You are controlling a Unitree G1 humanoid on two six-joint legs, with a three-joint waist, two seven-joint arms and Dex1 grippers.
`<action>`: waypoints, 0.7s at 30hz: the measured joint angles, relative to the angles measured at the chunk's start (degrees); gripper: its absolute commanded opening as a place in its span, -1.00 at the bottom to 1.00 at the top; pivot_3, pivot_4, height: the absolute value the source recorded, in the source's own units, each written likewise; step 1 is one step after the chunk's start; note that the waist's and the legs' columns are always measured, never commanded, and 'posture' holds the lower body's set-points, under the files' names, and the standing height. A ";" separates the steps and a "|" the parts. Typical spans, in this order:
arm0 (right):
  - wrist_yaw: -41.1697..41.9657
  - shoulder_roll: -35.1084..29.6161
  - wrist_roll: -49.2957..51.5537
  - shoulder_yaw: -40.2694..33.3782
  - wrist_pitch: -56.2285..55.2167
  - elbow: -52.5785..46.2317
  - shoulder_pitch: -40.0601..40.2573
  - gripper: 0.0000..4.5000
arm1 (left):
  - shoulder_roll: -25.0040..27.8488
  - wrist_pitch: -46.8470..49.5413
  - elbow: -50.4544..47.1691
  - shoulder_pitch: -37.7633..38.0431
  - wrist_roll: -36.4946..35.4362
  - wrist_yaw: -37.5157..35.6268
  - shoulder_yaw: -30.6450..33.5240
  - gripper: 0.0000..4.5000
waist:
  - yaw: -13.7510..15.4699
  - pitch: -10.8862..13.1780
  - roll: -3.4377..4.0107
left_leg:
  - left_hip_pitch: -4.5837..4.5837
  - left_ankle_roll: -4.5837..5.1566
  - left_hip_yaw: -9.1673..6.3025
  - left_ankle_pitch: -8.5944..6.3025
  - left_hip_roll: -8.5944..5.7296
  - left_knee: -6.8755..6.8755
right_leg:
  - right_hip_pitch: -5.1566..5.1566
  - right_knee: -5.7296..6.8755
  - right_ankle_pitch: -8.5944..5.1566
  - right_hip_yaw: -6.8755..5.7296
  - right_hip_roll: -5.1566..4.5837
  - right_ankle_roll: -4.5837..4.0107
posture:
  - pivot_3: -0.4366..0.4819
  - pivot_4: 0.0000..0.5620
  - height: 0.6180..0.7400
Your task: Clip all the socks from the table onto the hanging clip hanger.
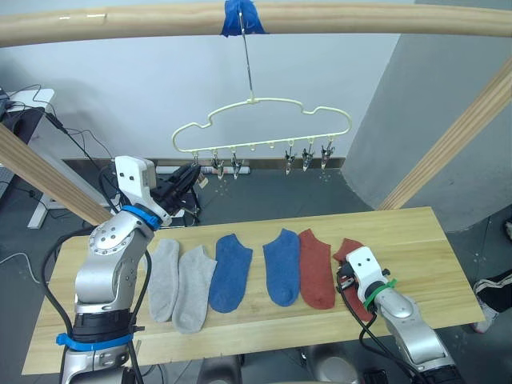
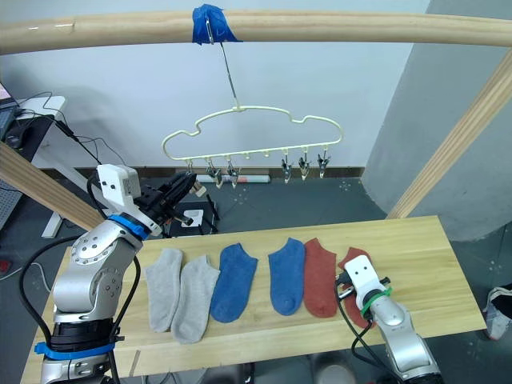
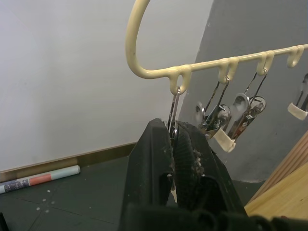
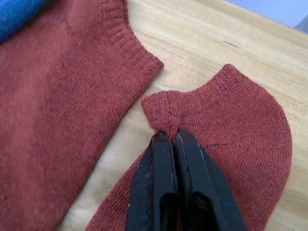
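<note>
Cataloguing the socks: six are counted on the table (image 1: 416, 240), none on the clip hanger (image 1: 264, 120); the task is judged barely begun.
Grey pair (image 1: 180, 280): laid flat at the 9 o'clock end of the row, the two touching.
Blue pair (image 1: 256, 268): laid at the middle of the row, a gap between them.
Rust-red sock, inner (image 1: 316, 268): laid flat, just beside the second blue sock.
Rust-red sock, outer (image 4: 240, 125): placed at the 3 o'clock end of the row; its cuff is bunched and pinched by the right tool (image 4: 173, 137), whose fingers are pressed together on the knit. The sock is not yet lifted off the table.
Clip hanger: hung by its hook from the wooden pole (image 1: 320, 16), at 12 o'clock above the row; six clips are seen, all bare.
Left tool (image 3: 173, 132): raised to the hanger's 9 o'clock end, its fingers clamped on the end clip (image 3: 174, 108).
Remaining: all six socks are still to be clipped.
</note>
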 measured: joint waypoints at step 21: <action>-10.06 7.45 -0.06 -8.33 7.26 -2.68 -0.24 1.00 | 0.00 0.07 -0.99 0.45 -0.28 0.09 -0.11 -1.00 | 0.12 0.39 0.05 | -0.15 -0.01 0.04 0.00 0.00 -0.03 | -0.20 0.02 0.05 0.04 -0.02 -0.09 | -0.51 0.01 1.00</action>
